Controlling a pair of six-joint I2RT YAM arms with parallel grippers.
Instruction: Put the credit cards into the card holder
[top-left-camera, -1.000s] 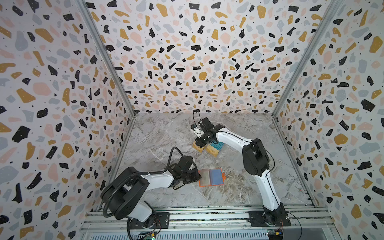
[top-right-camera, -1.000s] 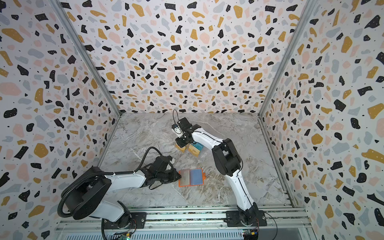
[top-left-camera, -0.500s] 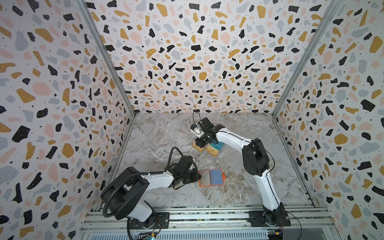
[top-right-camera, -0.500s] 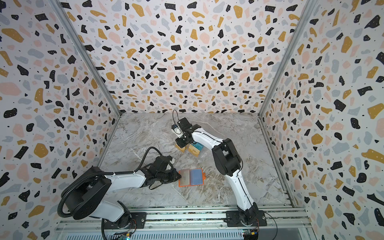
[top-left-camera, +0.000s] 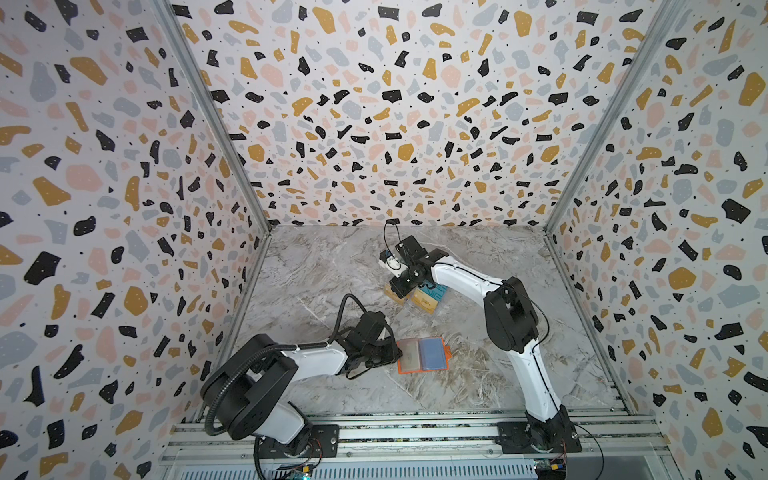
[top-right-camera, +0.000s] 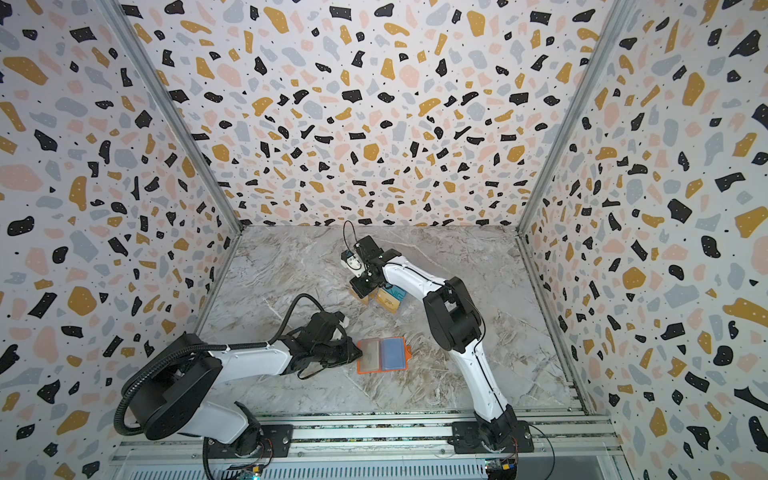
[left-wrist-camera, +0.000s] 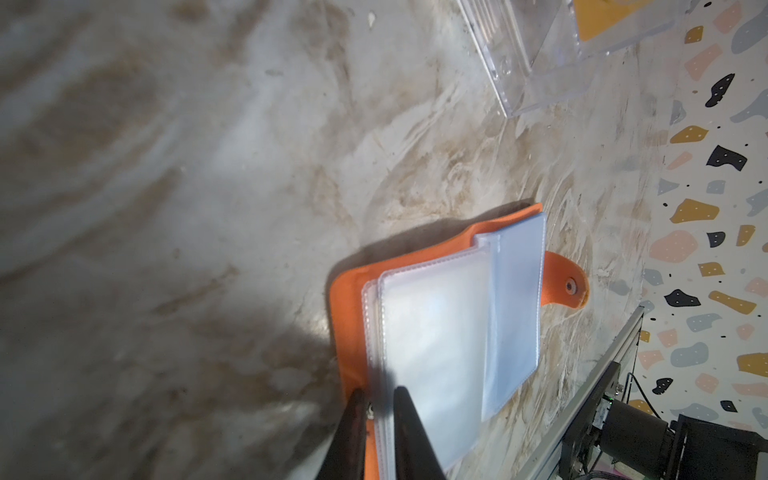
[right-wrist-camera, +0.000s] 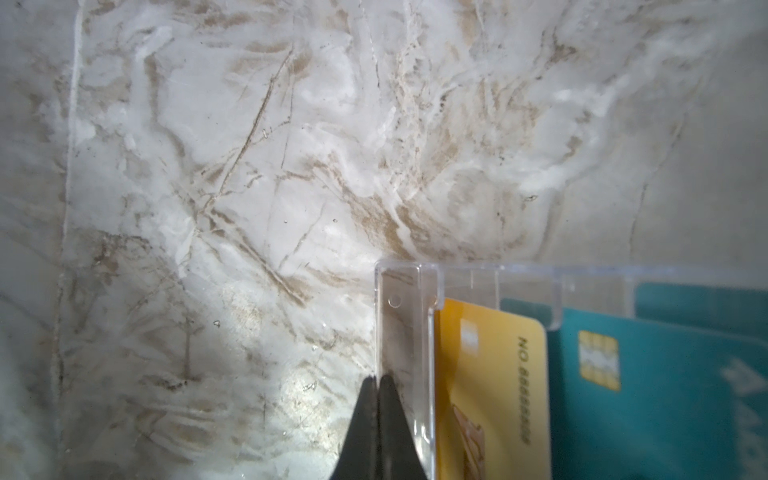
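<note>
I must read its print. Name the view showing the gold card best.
The right wrist view: the gold card stands close up, chip and dark number visible. Both top views show only a small yellow patch; the left wrist view, just a yellow corner.

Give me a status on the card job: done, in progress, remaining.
Done: the card holder lies open, sleeves up, with no card plainly in them. In hand: the left tool is part open at the holder's edge; the right tool is shut beside the clear stand, holding no card. Left: the gold card and teal cards sit in that stand, so every visible card has yet to be moved.
</note>
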